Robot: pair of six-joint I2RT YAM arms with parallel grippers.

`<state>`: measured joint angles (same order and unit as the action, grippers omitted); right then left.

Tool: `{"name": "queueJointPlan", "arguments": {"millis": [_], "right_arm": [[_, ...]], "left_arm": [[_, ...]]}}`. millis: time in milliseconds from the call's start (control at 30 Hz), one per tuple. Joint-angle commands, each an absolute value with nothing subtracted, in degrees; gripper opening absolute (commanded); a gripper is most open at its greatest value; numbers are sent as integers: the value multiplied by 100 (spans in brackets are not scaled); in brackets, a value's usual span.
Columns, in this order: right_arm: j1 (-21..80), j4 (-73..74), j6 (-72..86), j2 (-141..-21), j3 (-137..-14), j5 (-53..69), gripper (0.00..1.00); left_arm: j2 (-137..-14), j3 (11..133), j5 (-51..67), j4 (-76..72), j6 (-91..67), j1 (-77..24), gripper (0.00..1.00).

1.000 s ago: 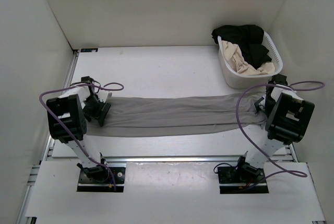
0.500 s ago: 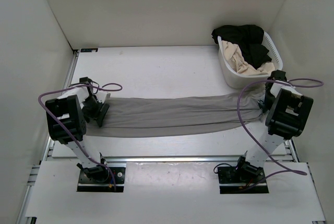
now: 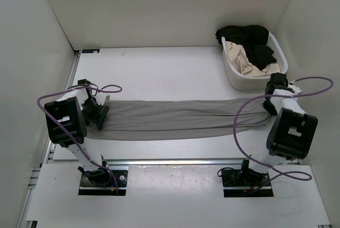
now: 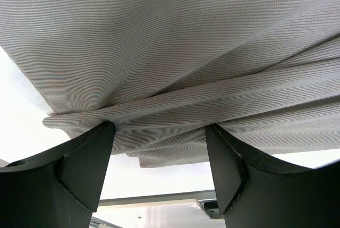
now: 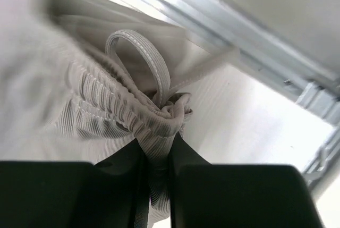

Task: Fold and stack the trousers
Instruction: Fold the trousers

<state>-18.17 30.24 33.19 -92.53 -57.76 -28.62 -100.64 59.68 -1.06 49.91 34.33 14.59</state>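
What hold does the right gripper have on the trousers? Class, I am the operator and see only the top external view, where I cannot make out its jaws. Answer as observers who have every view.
Observer: The right wrist view shows the right gripper shut on the gathered, ribbed end of the trousers.
Operator: Does anything stick out of that pinch?
Observer: A flat stitched loop stands up just above the pinched bunch.
Operator: And the left gripper?
Observer: The left wrist view shows the left gripper open, its fingers wide apart, with a fold of the fabric lying across the gap.
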Motion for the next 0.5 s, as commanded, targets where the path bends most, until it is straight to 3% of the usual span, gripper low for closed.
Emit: {"name": "queueJointPlan", "arguments": {"millis": [0,167,233,333,467], "right_arm": [[-1355,2962,3174,-8440,-5792,-4094,0],[13,3409,2962,-8060,-5792,-5219,0],[586,3997,3443,-8060,-5854,-5869,0],[2217,4858,4532,-8060,-6054,-6274,0],[3934,5825,5974,-8768,-6720,-6582,0]], "left_arm": [[-10020,5818,-88,4869,3533,1564,81],[-10020,5818,70,4869,3533,1564,81],[-10080,5818,132,4869,3533,1564,81],[-10134,5818,132,4869,3533,1564,81],[-10134,5950,132,4869,3533,1564,81]]}}
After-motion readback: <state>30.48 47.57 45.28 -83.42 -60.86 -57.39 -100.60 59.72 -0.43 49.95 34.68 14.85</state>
